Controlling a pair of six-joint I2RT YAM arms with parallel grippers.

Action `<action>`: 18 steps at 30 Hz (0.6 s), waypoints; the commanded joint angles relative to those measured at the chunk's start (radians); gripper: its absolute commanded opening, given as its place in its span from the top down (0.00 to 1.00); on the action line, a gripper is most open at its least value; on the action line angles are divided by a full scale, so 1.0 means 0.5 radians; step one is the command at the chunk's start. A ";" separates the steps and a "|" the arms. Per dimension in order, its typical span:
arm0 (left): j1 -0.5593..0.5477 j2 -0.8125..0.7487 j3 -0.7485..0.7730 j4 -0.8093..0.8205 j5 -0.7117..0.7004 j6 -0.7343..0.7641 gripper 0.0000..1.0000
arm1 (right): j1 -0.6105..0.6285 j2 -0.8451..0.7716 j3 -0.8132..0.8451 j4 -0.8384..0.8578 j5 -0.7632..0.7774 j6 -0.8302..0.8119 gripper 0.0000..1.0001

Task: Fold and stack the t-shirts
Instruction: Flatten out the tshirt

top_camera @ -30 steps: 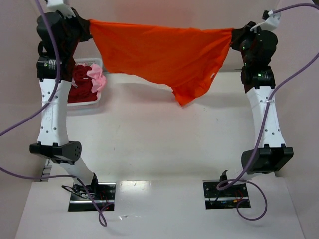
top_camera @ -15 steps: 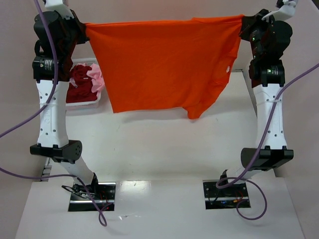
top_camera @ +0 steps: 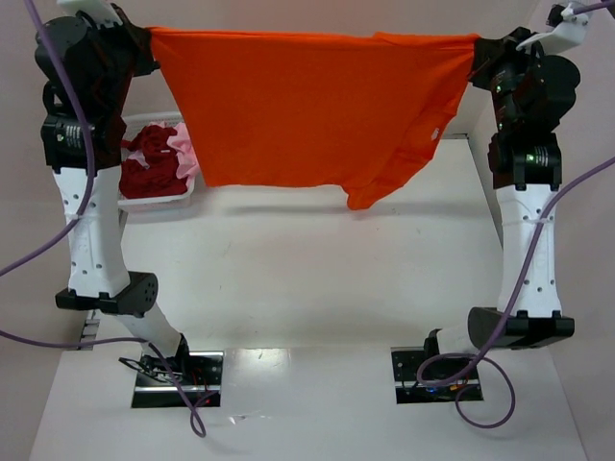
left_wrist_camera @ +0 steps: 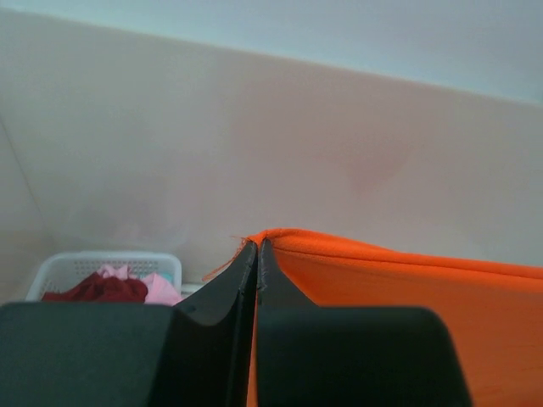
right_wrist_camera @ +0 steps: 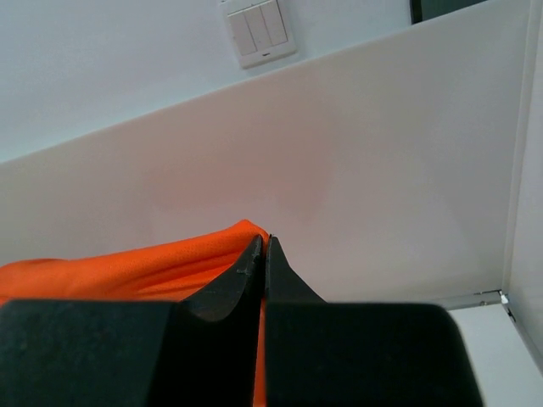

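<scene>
Orange t-shirt (top_camera: 298, 106) hangs spread in the air over the far worktop (top_camera: 317, 279). Its top edge runs left to right: one corner is pinched in the left jaws, the other in the right jaws, both clenched on cloth. You have the body hanging below both grips. A second ago it sagged, bunched; now it is taut and wider, arms further apart.

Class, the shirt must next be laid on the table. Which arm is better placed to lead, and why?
Right, probably. Both left fingers and right fingers hold the shirt by its top edge, but the basket stands under the left side; the table below the right is bare.
</scene>
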 commanded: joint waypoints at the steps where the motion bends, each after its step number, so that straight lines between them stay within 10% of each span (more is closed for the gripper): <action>1: -0.045 -0.117 0.175 0.060 -0.133 0.084 1.00 | -0.051 -0.277 -0.074 0.054 0.133 -0.039 0.99; 18: -0.064 -0.326 -0.196 0.134 -0.292 0.173 1.00 | -0.051 -0.413 -0.249 0.008 0.323 -0.131 0.99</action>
